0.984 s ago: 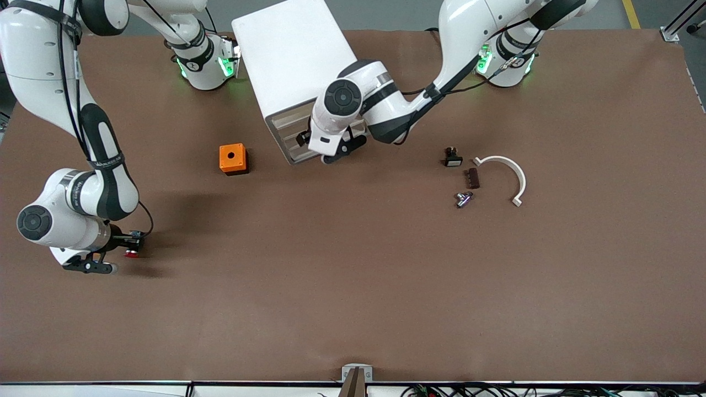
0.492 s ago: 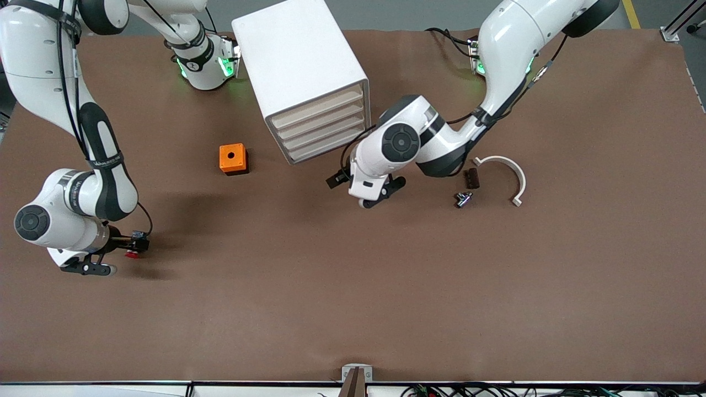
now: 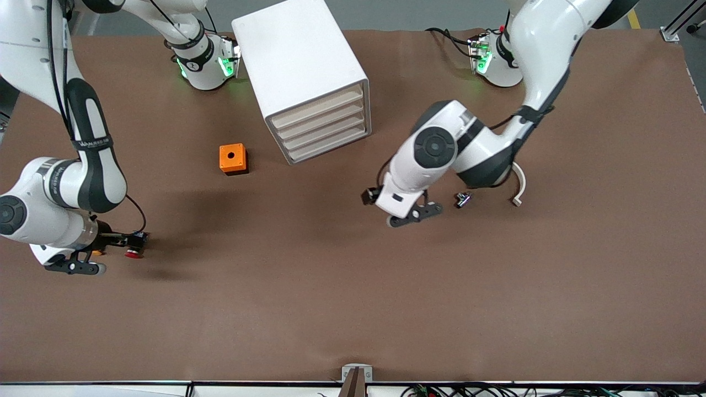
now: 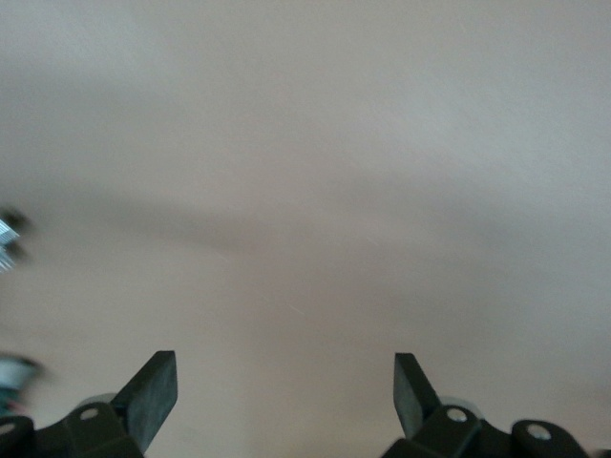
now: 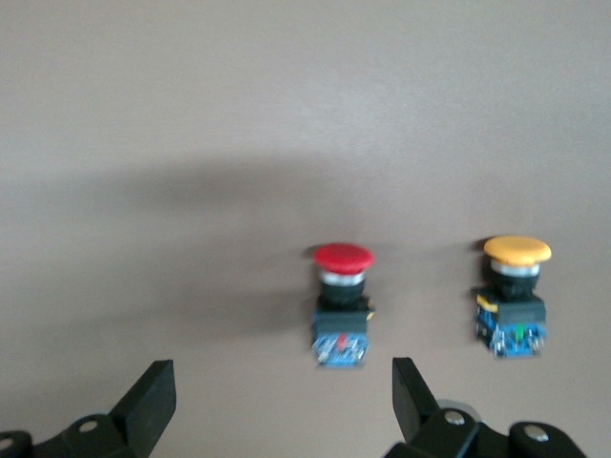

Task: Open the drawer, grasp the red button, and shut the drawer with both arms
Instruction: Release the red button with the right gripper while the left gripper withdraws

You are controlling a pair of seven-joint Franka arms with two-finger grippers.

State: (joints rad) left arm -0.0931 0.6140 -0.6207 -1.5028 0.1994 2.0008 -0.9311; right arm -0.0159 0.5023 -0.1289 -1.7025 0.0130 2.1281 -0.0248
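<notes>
The drawer (image 3: 320, 106), top of four in the white cabinet (image 3: 292, 49) in the upper middle of the front view, sits flush with the three below it, so I judge it closed. The red button (image 5: 342, 303) lies on its side on the table, low in that view at the right arm's end, beside a yellow button (image 5: 516, 296).

The right gripper (image 5: 284, 401) hangs well above the table with its fingers wide apart. The red button is just ahead of the tips and nothing touches it. What seems left is a clean retreat: lift straight up and back, keeping the fingers spread so neither tip clips a cap and shifts a button.

The left gripper (image 3: 411, 212) is also spread and empty. It hangs over bare table in mid-frame near a small metal part (image 3: 463, 199), which it should keep clear of.
</notes>
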